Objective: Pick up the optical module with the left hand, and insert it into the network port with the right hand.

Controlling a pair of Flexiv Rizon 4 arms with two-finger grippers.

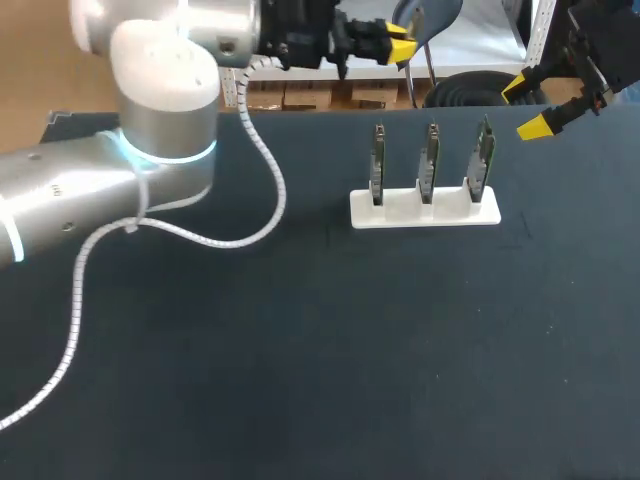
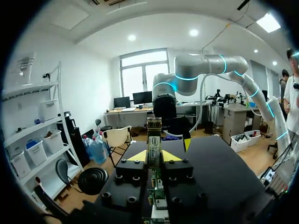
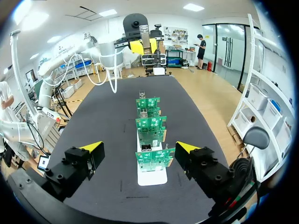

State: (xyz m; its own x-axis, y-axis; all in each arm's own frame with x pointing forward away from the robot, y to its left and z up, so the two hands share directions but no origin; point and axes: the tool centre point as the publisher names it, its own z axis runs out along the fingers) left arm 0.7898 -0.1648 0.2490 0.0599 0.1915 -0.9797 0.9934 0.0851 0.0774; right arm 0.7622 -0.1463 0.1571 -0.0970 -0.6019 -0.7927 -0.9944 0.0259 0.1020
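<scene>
My left arm (image 1: 150, 130) comes in over the dark table (image 1: 300, 350), a white coiled cable (image 1: 265, 190) hanging from it. The left hand (image 2: 155, 156) sits at the table's far edge, closed on the optical module (image 2: 153, 140) from both sides. The module's long axis runs across the fingers, its free end sticking up above the yellow tips. Further right, well apart from it, a white stand (image 1: 425, 212) holds three circuit boards (image 1: 429, 160) upright in a row. The right hand (image 3: 139, 147) hangs open just beyond the rightmost board, looking along the row.
</scene>
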